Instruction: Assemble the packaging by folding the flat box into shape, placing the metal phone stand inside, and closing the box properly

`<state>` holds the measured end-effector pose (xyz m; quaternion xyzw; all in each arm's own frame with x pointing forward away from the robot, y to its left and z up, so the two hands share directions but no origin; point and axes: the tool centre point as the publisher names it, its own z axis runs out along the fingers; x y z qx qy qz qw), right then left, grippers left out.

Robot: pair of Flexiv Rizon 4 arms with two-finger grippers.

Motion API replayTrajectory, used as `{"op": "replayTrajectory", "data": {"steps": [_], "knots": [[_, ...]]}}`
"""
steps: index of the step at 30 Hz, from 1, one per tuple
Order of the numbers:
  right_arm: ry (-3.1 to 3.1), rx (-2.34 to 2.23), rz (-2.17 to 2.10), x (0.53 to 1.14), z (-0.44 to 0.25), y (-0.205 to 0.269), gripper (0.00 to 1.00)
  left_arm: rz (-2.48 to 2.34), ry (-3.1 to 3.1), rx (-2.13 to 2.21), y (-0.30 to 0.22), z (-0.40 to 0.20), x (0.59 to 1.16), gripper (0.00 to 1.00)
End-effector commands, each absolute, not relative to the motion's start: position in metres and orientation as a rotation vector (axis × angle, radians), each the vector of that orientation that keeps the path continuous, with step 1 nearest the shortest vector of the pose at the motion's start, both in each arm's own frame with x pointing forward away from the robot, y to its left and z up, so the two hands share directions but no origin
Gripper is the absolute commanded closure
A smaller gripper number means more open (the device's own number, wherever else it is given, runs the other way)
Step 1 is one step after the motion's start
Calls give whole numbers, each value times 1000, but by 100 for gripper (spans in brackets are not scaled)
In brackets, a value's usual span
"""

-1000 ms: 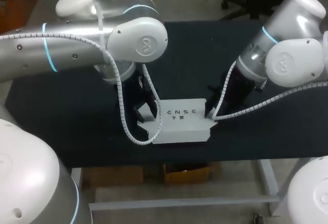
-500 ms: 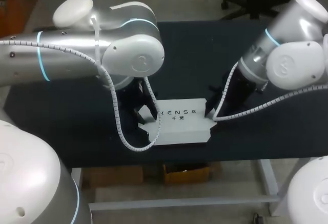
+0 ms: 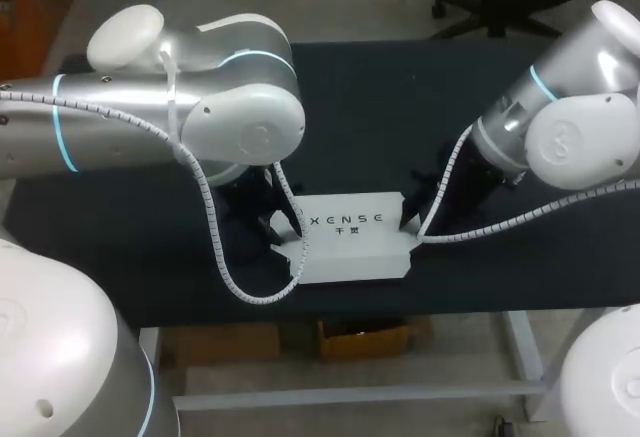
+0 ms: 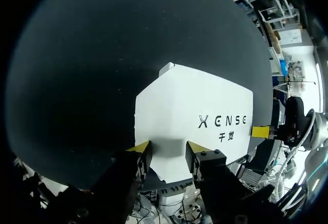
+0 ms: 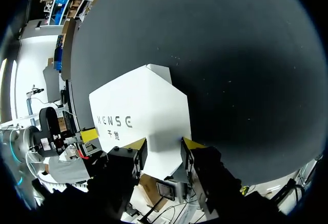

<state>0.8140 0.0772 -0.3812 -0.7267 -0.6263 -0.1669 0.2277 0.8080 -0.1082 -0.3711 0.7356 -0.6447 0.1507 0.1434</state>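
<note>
Left gripper (image 4: 167, 152) and right gripper (image 5: 163, 144) each look clamped on a short end of the box (image 3: 350, 242), with cardboard filling the gap between the yellow tips. Table (image 3: 380, 107) is dark cloth, and the box sits lower middle of the head frame, close to the front edge. Its long axis runs left to right across the frame, from one gripper to the other, printed face up toward the camera. Small flaps (image 3: 287, 250) poke out at its lower corners. I'd guess it's light, thin card: stiff along the creases, easy to dent mid-panel, a bit slick. So hold it by the ends near the folds, gently. No phone stand anywhere I can see.
</note>
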Motion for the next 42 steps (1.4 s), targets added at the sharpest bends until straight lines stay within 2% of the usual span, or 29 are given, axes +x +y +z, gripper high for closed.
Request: {"op": "replayTrajectory", "data": {"steps": [1,16,42], "knots": [[-1721,-1991,-502,809,-384,75,59,440,-1856,2118,-109,-377,808,56],[-1736,-1908,-688,806,-387,77,59,473,-1809,2108,-111,-380,811,58],[-1715,-1826,-737,816,-395,82,62,536,-1772,2063,-113,-386,817,58]]}}
